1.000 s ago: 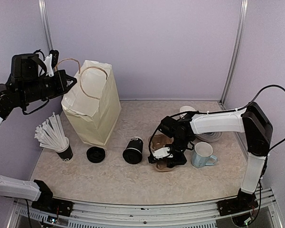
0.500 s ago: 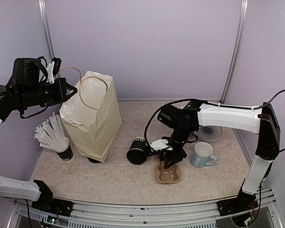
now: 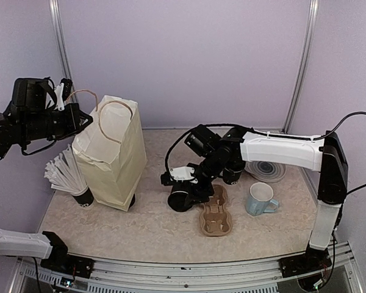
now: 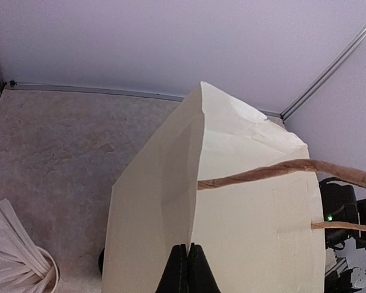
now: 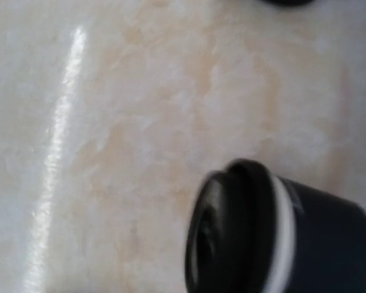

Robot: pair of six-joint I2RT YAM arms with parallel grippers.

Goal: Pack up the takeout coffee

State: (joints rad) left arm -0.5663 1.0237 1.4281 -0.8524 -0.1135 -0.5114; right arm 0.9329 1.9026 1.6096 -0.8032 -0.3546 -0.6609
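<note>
One takeout coffee (image 3: 179, 199), a black cup with its lid on, lies on its side in the middle of the table. In the right wrist view that takeout coffee (image 5: 280, 232) fills the lower right, blurred, lid end to the left. My right gripper (image 3: 182, 182) hangs just over it with its jaws apart, holding nothing. My left gripper (image 3: 88, 116) is raised at the left, shut on the top edge of the cream paper bag (image 3: 110, 152). Its fingertips (image 4: 187, 259) pinch the fold of the paper bag (image 4: 232, 207).
A brown cardboard cup carrier (image 3: 215, 215) lies flat to the right of the cup. A light-blue mug (image 3: 260, 199) and a round plate (image 3: 266, 170) sit further right. A black cup of white sticks (image 3: 79, 190) stands left of the bag. A black lid (image 3: 132, 200) peeks from under the bag.
My right gripper let go of the carrier, opened and swung left over the lying cup. The left gripper drew the bag a little leftward, over the loose lid.
</note>
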